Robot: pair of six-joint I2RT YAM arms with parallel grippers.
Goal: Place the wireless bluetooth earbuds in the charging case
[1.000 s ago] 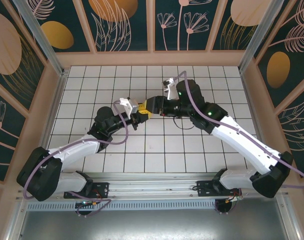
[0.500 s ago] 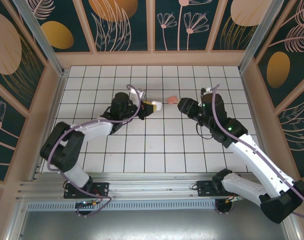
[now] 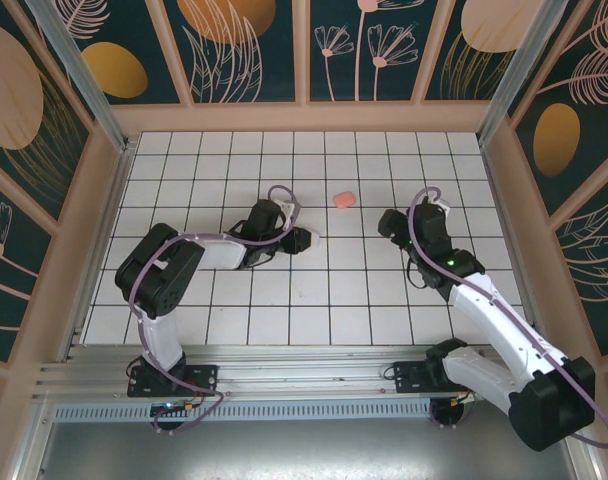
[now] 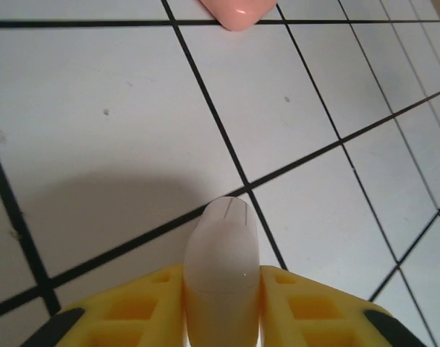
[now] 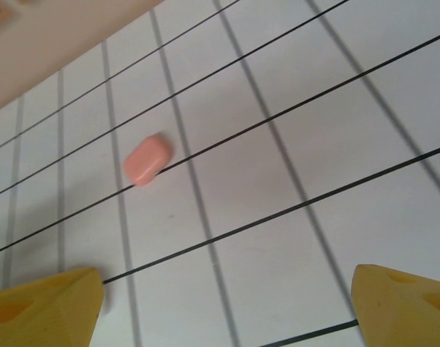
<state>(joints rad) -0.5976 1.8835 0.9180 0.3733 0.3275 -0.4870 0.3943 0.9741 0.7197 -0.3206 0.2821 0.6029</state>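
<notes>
Two pincers sit over the counter (image 3: 314,300), only the left one low. Nearest me, the left pincer (image 3: 303,239) has a white piece (image 4: 221,249) wedged between its yellow fingers (image 4: 155,289). Both inner faces touch it, and I see no gap.

Risk 1: the white piece is smooth and rounded and sticks out past the fingertips. If the grip slackens, I expect it to slip forward and roll across the tiles.

Risk 2: this pincer looks close to the tiles, so any descent could jam the piece against the counter.

Further out, the right pincer (image 5: 223,296) stands wide open and holds nothing. Beyond both lies a salmon-pink piece (image 3: 343,198), alone on the tiles and apart from either pincer.

Risk 3: nothing restrains it, so a careless approach could knock it away.

Not resolvable:
- whether the white piece rests on the counter or hangs clear of it;
- whether either piece is an earbud or a case part;
- the pink piece's full outline, which the left wrist view crops.
</notes>
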